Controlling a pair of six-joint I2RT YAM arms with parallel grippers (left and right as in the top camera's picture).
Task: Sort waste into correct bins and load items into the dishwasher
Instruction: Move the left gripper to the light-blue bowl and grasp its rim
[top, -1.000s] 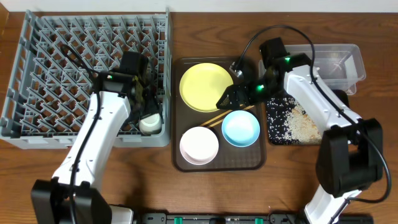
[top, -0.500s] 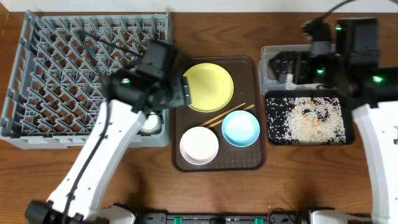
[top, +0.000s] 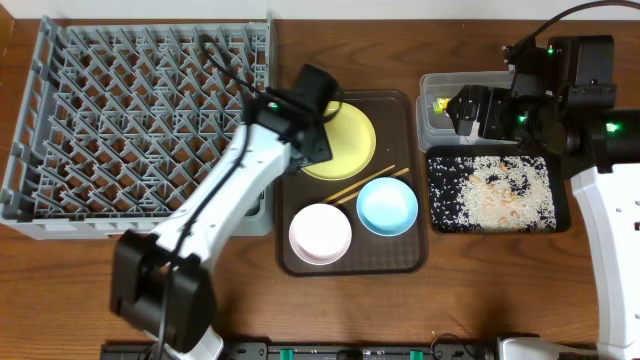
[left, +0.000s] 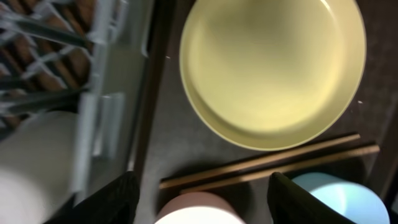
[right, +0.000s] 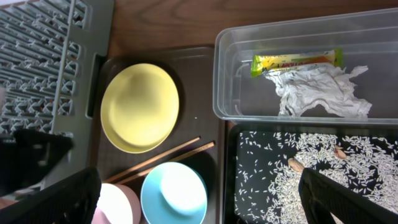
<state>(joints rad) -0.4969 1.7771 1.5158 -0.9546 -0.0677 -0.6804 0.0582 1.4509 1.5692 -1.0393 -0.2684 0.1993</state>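
On the wooden tabletop (top: 340, 50), a large grey plastic dish rack (top: 120, 110) with upright pegs stands at the left, just beside a brown serving tray (top: 400, 130). On the brown tray lie a round yellow plate (left: 267, 68), a pair of wooden chopsticks (left: 267, 163) just below it, a light blue bowl (top: 387, 206) and a white bowl (top: 320, 232).

The left gripper (left: 202, 186) hovers over the brown tray's left part, above the left edge of the yellow plate. Its dark fingers (left: 118, 199) are spread apart and hold nothing. In the left wrist view a pale rounded shape sits in the rack's corner, too blurred to name.

The right gripper (right: 199, 177) hangs high over the right side, jaws spread wide and empty. Below it, a clear rectangular plastic tub (right: 249, 93) holds a green-and-orange snack wrapper (right: 297, 61) and crumpled white paper (right: 317, 90), the two touching. A flat black rectangular tray (top: 433, 200) lies just in front of the tub, with white rice-like food scraps (top: 490, 190) scattered over it.
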